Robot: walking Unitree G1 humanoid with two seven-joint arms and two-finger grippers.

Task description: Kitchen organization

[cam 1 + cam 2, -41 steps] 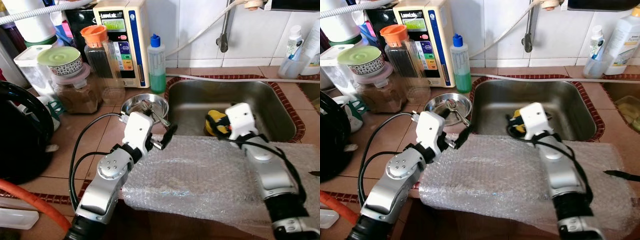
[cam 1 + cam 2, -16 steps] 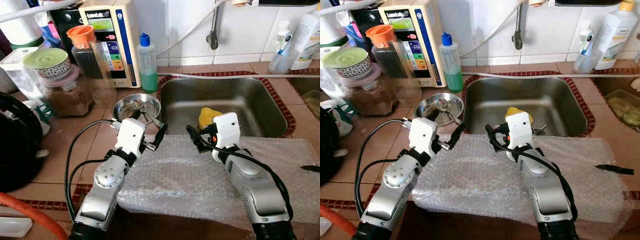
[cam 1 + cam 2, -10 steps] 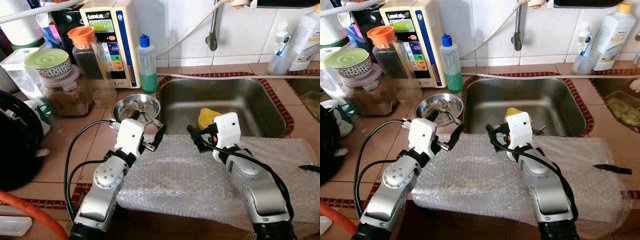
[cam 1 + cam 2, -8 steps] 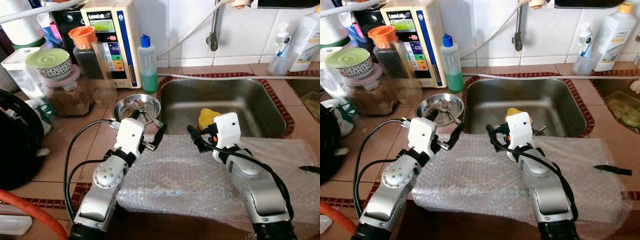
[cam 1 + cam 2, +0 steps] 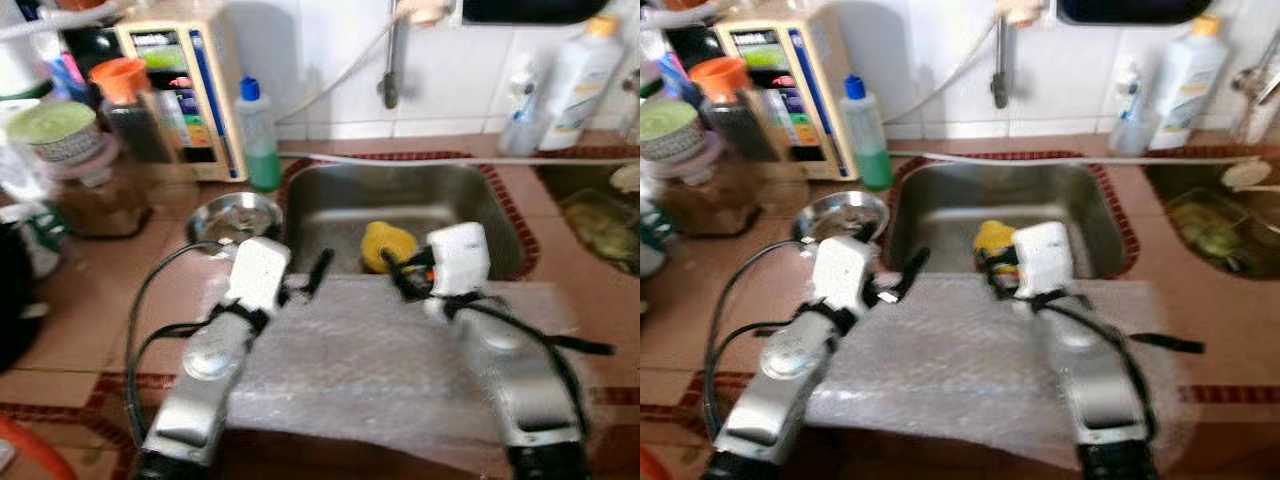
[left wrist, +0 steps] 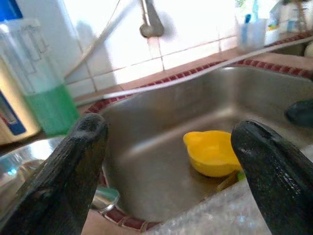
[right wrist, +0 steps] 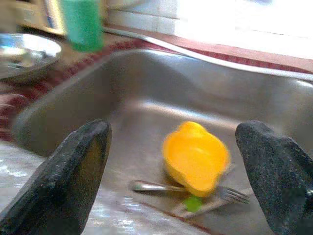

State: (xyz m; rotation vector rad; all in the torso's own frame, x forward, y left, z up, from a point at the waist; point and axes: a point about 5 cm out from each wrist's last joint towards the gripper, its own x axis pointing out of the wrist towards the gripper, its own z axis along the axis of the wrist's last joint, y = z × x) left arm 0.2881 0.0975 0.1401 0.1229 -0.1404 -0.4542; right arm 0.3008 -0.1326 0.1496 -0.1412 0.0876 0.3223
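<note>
Currently the yellow cup (image 7: 195,155) lies in the sink (image 5: 460,190) near its front edge, directly ahead of the right gripper (image 7: 176,171), the nearer one; both it and the left gripper (image 6: 171,166) are spread, empty.

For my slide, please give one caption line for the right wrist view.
Open right gripper faces a yellow bowl and fork in the steel sink.

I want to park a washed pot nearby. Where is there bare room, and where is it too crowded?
Free: the sink floor right of the yellow cup, and the bubble wrap between both arms. Crowded: the counter left of the sink, with the steel bowl, green soap bottle and jars.
</note>
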